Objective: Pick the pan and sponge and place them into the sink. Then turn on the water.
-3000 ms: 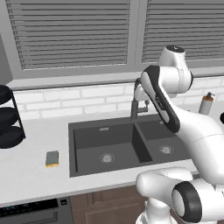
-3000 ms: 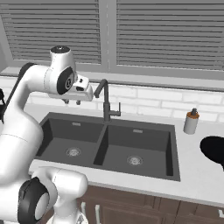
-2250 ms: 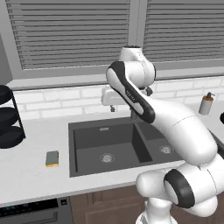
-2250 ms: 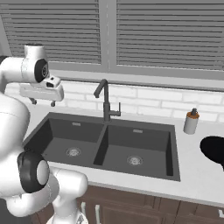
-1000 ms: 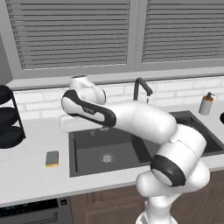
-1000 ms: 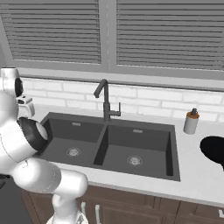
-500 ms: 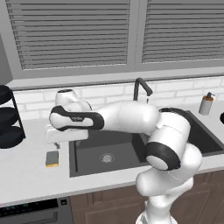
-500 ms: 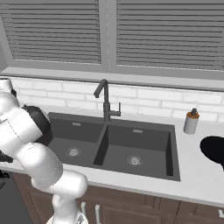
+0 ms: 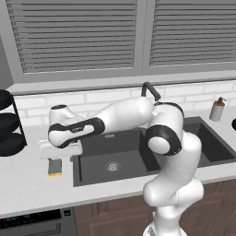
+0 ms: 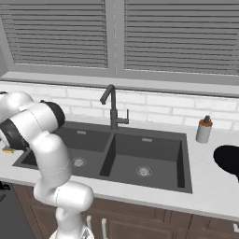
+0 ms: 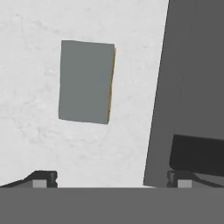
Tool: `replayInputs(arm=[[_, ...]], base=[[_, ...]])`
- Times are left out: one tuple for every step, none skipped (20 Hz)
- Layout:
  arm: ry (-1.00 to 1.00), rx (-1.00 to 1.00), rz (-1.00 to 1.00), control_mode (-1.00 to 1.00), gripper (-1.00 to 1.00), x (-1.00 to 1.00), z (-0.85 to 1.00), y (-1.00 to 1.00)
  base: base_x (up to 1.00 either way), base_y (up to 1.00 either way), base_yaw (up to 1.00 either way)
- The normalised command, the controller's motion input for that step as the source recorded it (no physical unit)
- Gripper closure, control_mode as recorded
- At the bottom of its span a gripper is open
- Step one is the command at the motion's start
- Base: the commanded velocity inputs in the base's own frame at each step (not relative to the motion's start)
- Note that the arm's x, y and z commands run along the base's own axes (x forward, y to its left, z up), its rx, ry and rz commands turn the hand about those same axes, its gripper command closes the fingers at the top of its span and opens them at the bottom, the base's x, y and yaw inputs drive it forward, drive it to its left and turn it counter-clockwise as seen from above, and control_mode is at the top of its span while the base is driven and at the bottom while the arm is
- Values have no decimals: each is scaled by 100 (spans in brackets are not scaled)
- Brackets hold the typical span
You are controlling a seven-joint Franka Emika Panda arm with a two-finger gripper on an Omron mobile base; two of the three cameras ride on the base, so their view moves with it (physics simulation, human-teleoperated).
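Grey-green over yellow: the sponge (image 9: 55, 167) is lying flat on the pale counter (image 9: 27, 184) in the lower left of the left base view, just beside the left rim of the dark sink (image 9: 138, 152). The white arm is reaching across the frame from the lower right, and the gripper (image 9: 57, 154) is hanging directly over the sponge, partly covering its top edge. A black wire rack (image 9: 8, 124) is standing at the left edge. A soap bottle (image 9: 217, 109) is sitting at the upper right, behind the sink's right basin. The faucet (image 9: 151, 91) is peeking out above the arm.

Right base view: the sink (image 10: 154, 161) is filling the centre, both basins bare, drains showing. The gooseneck faucet (image 10: 112, 109) is rising behind the divider; no stream is running from it. A sliver of the sponge (image 10: 8, 151) is showing at the far left edge, behind the arm. The soap bottle (image 10: 203, 130) is standing to the right, and part of the black pan (image 10: 228, 161) is sitting at the right edge on the counter.

Hand view: the sponge (image 11: 86, 82) is lying in the upper left on the speckled counter (image 11: 35, 140), apart from the sink (image 11: 192, 87) wall on the right. The two fingertips (image 11: 43, 178) are standing wide apart at the bottom, gripping nothing; the gripper (image 11: 110, 180) is hovering clear of the sponge.
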Motion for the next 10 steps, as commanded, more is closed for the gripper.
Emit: replayInputs(arm=[[0, -2, 0, -100, -100, 18, -27, 31], [0, -3, 0, -100, -100, 19, -29, 31], [0, -5, 0, -100, -100, 19, -34, 33], [0, -5, 0, -100, -100, 20, -34, 29], [0, -4, 0, -100, -100, 17, -31, 27], [0, -3, 0, -100, -100, 18, -28, 20], [0, -2, 0, -100, -100, 19, -25, 11], [0, -2, 0, -100, -100, 23, -26, 9], [0, -3, 0, -100, -100, 24, -26, 9], [0, -3, 0, -100, -100, 21, -28, 8]], base=[[0, 0, 0], [0, 0, 0], [0, 0, 0], [0, 0, 0], [0, 0, 0], [0, 0, 0], [0, 0, 0], [0, 0, 0], [0, 0, 0], [0, 0, 0]])
